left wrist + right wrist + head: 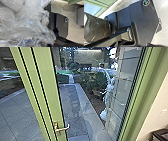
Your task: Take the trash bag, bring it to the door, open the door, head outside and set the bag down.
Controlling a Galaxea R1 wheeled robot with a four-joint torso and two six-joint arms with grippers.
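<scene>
Head view shows the door handle (pixel 62 128); the loose, bulging trash bag (pixel 27 23) could snag there if carried too close. Either hand's state, I cannot tell.

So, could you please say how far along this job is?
Pickup and carrying look done: the crumpled, translucent plastic bag is close by the left wrist, and the green-framed glass door stands just ahead. In hand, probably: opening it, as it looks shut. Left: going out onto the grey paving and setting the bag down.
</scene>
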